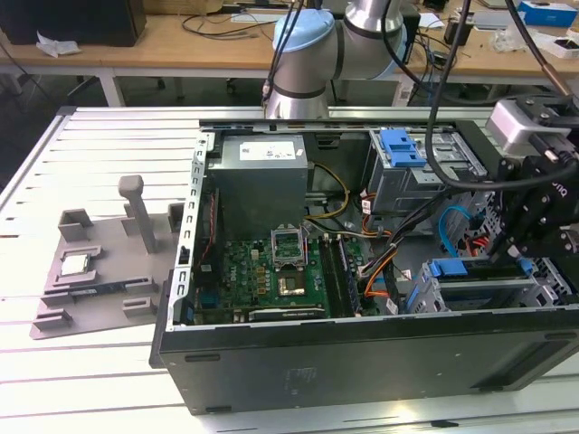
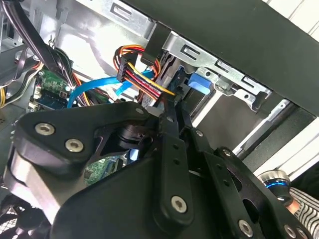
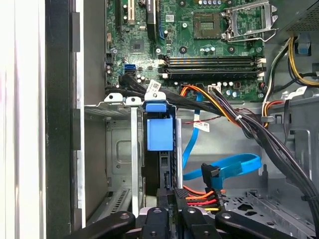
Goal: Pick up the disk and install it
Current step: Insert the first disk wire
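Black tool [image 3: 172,199] arms sit closest in both wrist views, pointing into the metal drive cage [image 3: 117,149]. I cannot tell if the tool is open or closed. Right in front of it is the disk [image 3: 159,134]. It stands on its thin edge in a slot of the cage, its blue frame facing out. I think it stands that way so it can slide straight along the slot. A blue cable [image 3: 229,167] loops just beside it.

In the exterior view, the tool [image 1: 520,258] hangs at 3 o'clock, over the open computer case [image 1: 362,362]. The case lies on its side, probably so the arm can reach in from above. A gray tray [image 1: 90,280] rests at 9 o'clock on the white slatted surface [image 1: 90,380]. Wooden desks [image 1: 181,41] cross the room at 12 o'clock.
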You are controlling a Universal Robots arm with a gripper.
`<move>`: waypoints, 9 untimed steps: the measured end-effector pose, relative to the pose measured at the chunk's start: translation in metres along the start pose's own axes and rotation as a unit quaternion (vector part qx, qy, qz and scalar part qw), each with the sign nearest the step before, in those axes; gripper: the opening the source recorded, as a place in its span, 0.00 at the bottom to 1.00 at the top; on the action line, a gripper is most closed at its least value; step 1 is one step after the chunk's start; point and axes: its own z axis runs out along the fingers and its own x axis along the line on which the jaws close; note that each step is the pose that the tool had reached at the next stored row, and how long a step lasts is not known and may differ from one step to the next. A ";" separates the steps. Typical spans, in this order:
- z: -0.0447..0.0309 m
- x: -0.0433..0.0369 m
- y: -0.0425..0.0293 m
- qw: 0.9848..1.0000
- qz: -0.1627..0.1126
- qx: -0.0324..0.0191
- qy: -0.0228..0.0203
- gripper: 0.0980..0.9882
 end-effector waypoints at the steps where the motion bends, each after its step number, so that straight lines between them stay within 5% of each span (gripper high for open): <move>1: 0.0003 0.0000 0.0001 1.000 0.000 0.000 0.000 0.08; 2: 0.0005 0.0000 0.0001 1.000 0.000 0.000 0.000 0.08; 4: 0.0001 0.0000 0.0002 1.000 0.000 0.000 0.000 0.23; 6: -0.0239 -0.0018 0.0014 1.000 0.000 0.000 0.000 0.22; 7: -0.0355 -0.0024 0.0020 1.000 0.000 0.000 0.000 0.07; 9: -0.0558 -0.0033 0.0030 1.000 0.000 0.000 0.000 0.01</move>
